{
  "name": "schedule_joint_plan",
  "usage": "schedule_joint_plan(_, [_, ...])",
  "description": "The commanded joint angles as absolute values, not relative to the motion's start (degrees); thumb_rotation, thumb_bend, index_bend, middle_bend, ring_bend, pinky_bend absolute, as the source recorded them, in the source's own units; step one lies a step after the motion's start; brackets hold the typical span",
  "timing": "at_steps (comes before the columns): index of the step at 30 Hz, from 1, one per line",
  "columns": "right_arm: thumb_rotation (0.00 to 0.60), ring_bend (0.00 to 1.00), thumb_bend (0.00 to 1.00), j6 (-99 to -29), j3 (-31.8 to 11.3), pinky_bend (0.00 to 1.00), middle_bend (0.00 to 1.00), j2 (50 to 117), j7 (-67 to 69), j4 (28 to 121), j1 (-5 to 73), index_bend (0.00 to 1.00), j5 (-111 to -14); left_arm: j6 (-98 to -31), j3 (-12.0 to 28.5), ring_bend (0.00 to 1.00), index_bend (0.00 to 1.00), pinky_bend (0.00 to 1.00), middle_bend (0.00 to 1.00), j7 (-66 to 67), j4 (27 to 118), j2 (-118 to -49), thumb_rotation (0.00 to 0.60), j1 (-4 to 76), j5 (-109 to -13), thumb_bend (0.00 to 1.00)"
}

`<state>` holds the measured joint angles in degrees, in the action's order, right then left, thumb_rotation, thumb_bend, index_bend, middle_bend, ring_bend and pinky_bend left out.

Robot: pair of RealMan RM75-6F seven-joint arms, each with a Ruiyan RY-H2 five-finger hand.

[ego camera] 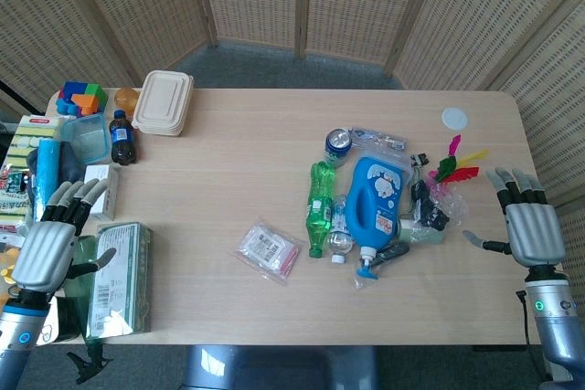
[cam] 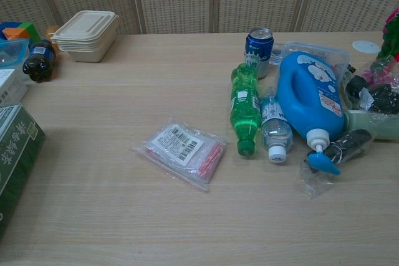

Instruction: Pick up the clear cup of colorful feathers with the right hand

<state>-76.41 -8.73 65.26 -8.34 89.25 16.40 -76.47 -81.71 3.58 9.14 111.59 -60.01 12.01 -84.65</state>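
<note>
The clear cup of colorful feathers (ego camera: 450, 176) lies at the right end of the clutter, pink, green and yellow feathers fanning out toward the table's right edge. In the chest view only part of it shows at the right border. My right hand (ego camera: 529, 224) hovers at the table's right edge, a little right of and nearer than the cup, fingers spread and holding nothing. My left hand (ego camera: 53, 238) hangs open at the left edge beside a green box (ego camera: 117, 278). Neither hand shows in the chest view.
Left of the cup lie a blue detergent jug (ego camera: 373, 202), a green bottle (ego camera: 320, 205), a small clear bottle (cam: 275, 128), a blue can (ego camera: 337, 145) and dark bagged items (ego camera: 428, 212). A plastic packet (ego camera: 267, 249) sits mid-table. A white lid (ego camera: 454, 118) lies far right. Boxes and containers crowd the left side.
</note>
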Motion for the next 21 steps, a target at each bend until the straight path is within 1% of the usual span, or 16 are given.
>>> schedule_joint_plan(1, [0.391, 0.00, 0.13, -76.3, -8.8, 0.00, 0.10, 65.4, -8.3, 89.4, 16.4, 0.08, -76.4, -81.3, 3.6, 0.00, 0.00, 0.00, 0.00, 8.8, 111.5, -60.0, 0.600, 12.1, -84.3, 0.26])
schedule_joint_plan(7, [0.390, 0.00, 0.13, -76.1, -8.8, 0.00, 0.10, 65.0, -6.4, 89.7, 16.1, 0.07, -76.5, -81.8, 3.6, 0.00, 0.00, 0.00, 0.00, 8.5, 112.5, -59.0, 0.600, 11.8, -85.1, 0.26])
schedule_joint_plan(12, [0.392, 0.00, 0.13, -75.4, -8.6, 0.00, 0.07, 64.6, -5.7, 89.6, 16.1, 0.06, -76.6, -81.5, 4.0, 0.00, 0.00, 0.00, 0.00, 8.4, 113.4, -57.6, 0.600, 12.0, -85.1, 0.26])
schedule_joint_plan(15, [0.390, 0.00, 0.13, -74.1, -8.7, 0.00, 0.07, 64.6, -5.6, 89.2, 16.9, 0.05, -76.9, -80.5, 4.5, 0.00, 0.00, 0.00, 0.00, 7.9, 113.9, -56.6, 0.600, 12.7, -84.7, 0.26])
schedule_joint_plan(21, [0.393, 0.00, 0.13, -69.2, -9.3, 0.00, 0.05, 66.0, -5.0, 87.4, 20.3, 0.05, -76.6, -78.2, 6.0, 0.00, 0.00, 0.00, 0.00, 7.0, 114.5, -54.6, 0.600, 14.6, -83.7, 0.26])
